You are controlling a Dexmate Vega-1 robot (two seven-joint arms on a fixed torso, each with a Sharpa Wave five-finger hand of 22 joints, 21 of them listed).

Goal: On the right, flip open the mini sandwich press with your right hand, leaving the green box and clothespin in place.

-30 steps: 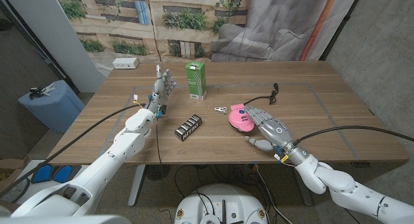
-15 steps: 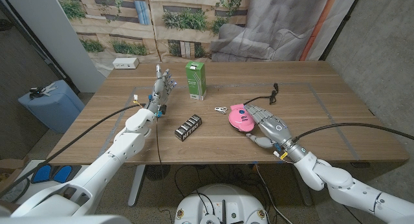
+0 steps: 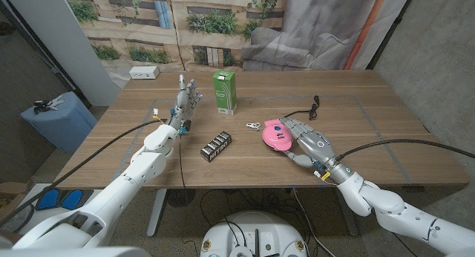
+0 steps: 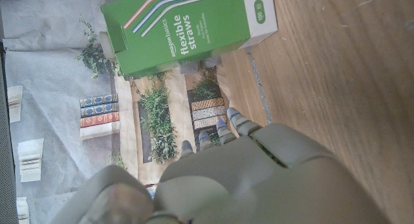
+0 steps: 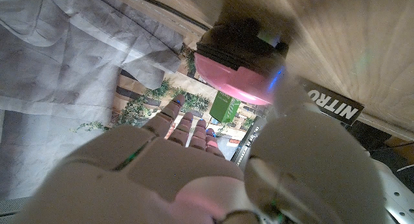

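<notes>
The left hand [image 3: 187, 99] is seen left of the green box [image 3: 223, 91], fingers apart, nothing held. The clothespin [image 3: 254, 126] lies right of and nearer than the box. Farther right sits the closed pink sandwich press [image 3: 276, 134], with the right hand [image 3: 308, 144] against its right side, fingers spread, nothing gripped.

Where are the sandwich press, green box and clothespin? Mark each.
sandwich press [image 3: 274, 134], head view, pink lid top.
green box [image 3: 224, 90], head view, front face.
clothespin [image 3: 253, 125], head view, its middle.
</notes>
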